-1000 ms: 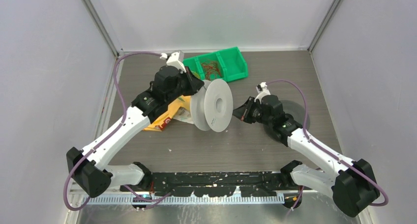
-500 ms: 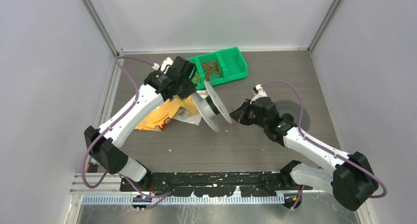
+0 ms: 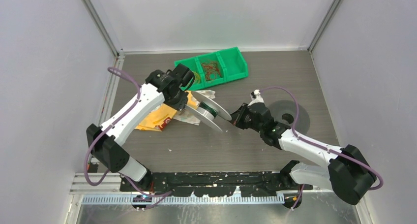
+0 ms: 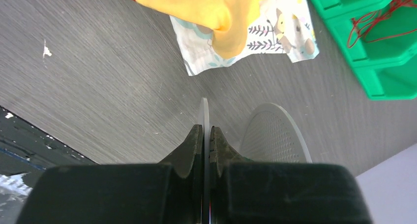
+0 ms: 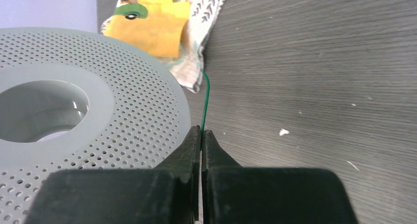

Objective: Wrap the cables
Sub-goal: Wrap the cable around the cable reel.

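Neighbouring the green cable (image 5: 205, 102): spool (image 5: 123, 111), packet (image 5: 147, 32), bin (image 3: 236, 65)

spool (image 5: 123, 111) cropped left, cable (image 5: 205, 101) end — hidden

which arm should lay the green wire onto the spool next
Right. The right hand pinches the green wire just beside the spool. The left hand is clamped on the spool's rim, so it likely only steadies or turns it.
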`<action>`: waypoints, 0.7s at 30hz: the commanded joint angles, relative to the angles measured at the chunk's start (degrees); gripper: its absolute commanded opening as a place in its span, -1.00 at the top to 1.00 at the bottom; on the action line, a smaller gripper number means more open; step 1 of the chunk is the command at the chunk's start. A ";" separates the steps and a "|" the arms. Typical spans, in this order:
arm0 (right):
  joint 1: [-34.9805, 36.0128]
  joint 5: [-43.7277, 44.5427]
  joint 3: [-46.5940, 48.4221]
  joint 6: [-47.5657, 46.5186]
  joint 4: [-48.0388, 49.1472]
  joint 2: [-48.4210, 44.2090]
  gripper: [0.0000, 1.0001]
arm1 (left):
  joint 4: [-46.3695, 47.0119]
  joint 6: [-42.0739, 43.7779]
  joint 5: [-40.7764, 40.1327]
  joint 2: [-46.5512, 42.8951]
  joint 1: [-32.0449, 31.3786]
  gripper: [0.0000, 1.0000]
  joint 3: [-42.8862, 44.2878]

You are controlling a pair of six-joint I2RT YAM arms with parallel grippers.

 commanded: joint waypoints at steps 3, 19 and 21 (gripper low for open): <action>6.83 1.17 5.65 2.21 11.72 -3.73 0.99 | -5.79 -10.92 -9.54 -1.53 -0.25 0.99 5.19; 13.90 22.46 7.05 1.65 25.91 -0.86 0.99 | 24.42 -9.31 -4.96 -13.07 2.46 0.99 -15.93; 13.81 22.73 9.35 1.17 25.06 0.24 0.99 | 33.09 -5.82 -7.28 -17.51 2.59 0.99 -20.18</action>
